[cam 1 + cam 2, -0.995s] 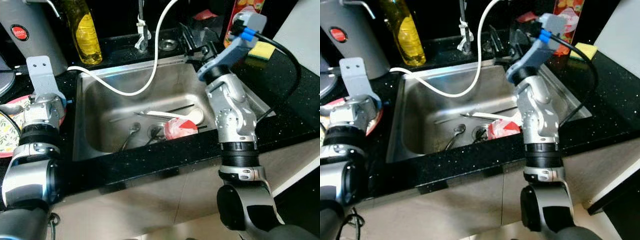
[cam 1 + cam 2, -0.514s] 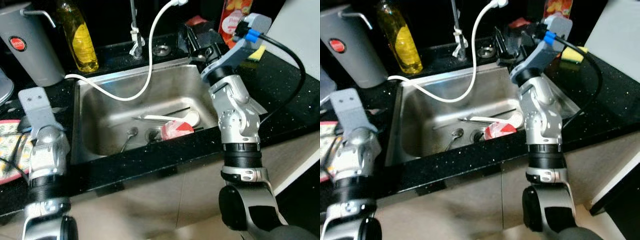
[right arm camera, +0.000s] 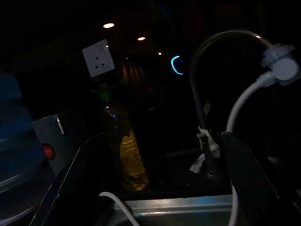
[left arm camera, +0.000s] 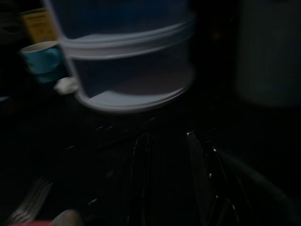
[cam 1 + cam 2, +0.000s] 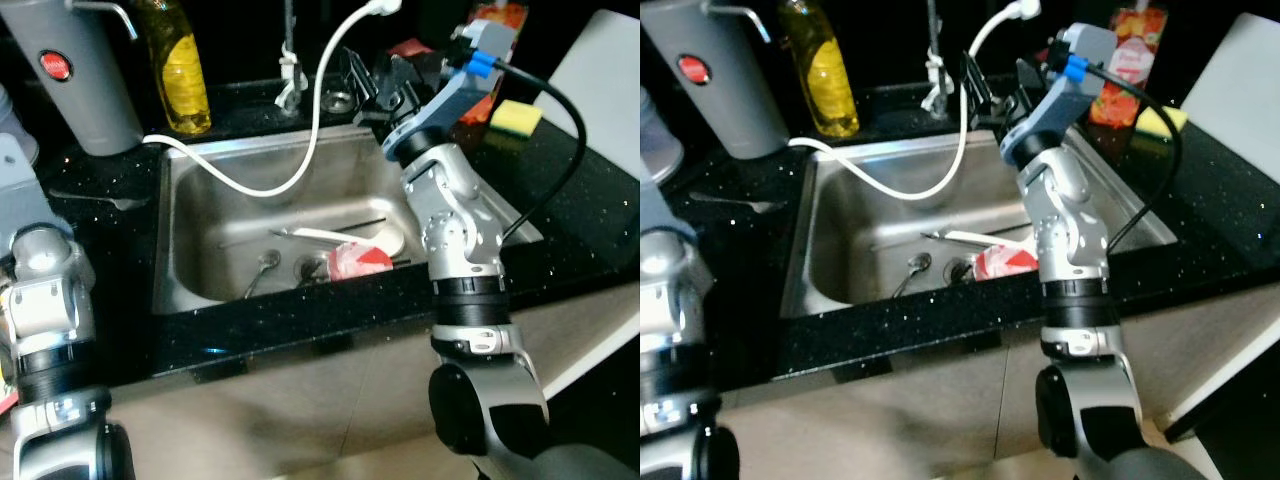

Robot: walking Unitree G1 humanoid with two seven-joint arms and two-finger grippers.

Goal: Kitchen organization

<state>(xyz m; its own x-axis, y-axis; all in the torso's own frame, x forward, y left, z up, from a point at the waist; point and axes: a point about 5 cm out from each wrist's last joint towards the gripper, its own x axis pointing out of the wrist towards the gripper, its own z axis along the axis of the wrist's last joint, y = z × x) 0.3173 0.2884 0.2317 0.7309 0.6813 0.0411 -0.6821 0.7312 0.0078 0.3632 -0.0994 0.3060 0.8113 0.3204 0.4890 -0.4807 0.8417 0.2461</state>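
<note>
A steel sink point(image 5: 200, 250) holds a crumpled red and white wrapper point(image 5: 358, 262), a white spoon point(image 5: 330, 236), a metal spoon point(image 5: 262, 268) and thin dark sticks. My right gripper point(image 5: 372, 85) hovers open above the sink's back right corner, near the faucet point(image 5: 290, 70), with nothing between its fingers point(image 3: 75, 179). A white hose point(image 5: 300, 170) loops from the faucet across the sink onto the left counter. My left arm point(image 5: 40, 290) is low at the left. In the dark left wrist view, my left gripper point(image 4: 167, 136) points at a clear stacked plastic container point(image 4: 131, 61).
On the black counter stand a yellow oil bottle point(image 5: 185, 75) and a grey jug with a red button point(image 5: 75, 80). A fork point(image 5: 90, 198) lies left of the sink. A yellow sponge point(image 5: 515, 118) and a red snack packet point(image 5: 1118, 70) are at the back right. A teal cup point(image 4: 42, 59) is beside the container.
The camera has shifted, and the patterned plate at the left is now mostly hidden behind my left arm. My left arm has risen a little and moved further left. The right gripper stays open by the faucet.
</note>
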